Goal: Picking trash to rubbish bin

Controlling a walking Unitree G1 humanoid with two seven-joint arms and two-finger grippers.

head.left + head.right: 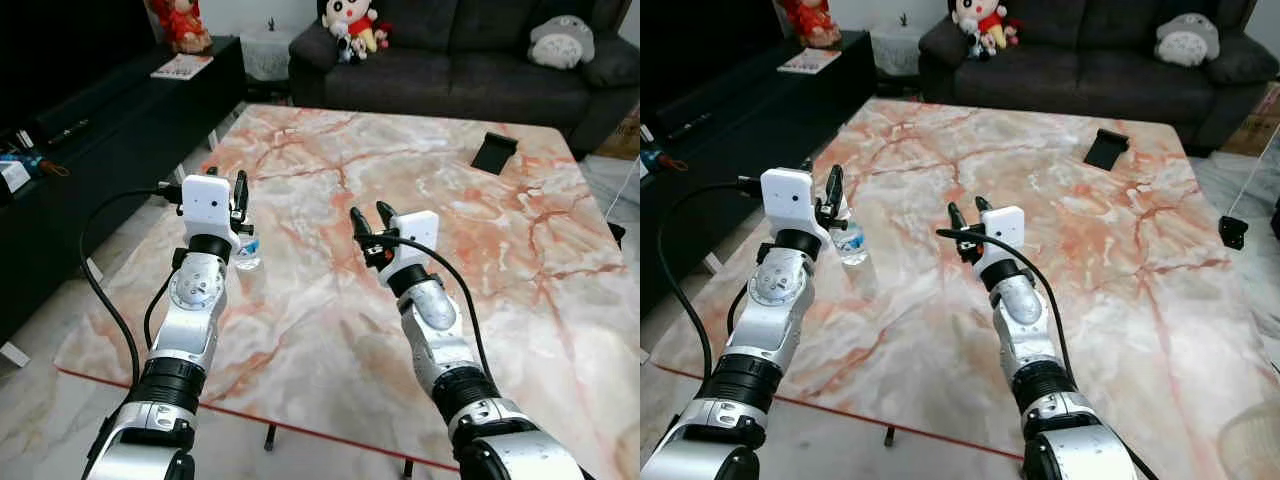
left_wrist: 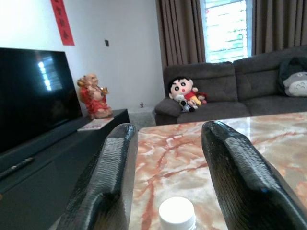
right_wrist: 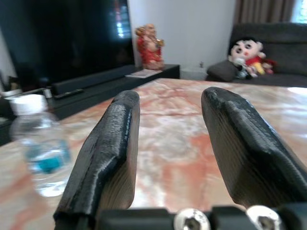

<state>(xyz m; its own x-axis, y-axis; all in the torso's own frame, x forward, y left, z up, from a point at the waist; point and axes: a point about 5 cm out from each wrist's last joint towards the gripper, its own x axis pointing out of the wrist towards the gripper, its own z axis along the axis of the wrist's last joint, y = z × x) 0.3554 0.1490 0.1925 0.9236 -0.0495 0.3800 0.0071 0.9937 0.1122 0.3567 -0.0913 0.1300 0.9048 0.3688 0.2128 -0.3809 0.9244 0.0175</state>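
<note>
A small clear plastic water bottle with a white cap and a blue label (image 1: pixel 850 240) was seen standing upright on the pink-veined marble table (image 1: pixel 480 260), toward its near left part; it was judged to be the trash meant for the bin, and no rubbish bin could be made out. The left gripper (image 1: pixel 226 190) was held just above and on the near side of the bottle, its two black fingers (image 2: pixel 103 182) spread apart with nothing between them and the white cap seen low in the gap, a pose judged to have been set for a descent around the neck. The left arm was reaching forward with the wrist held about level. The right gripper (image 1: pixel 968 214) was held over the middle of the table, well to the right of the bottle, also spread and empty, its forearm angled up and inward. A small black stand (image 1: pixel 494 152) was left on the far right of the table.
</note>
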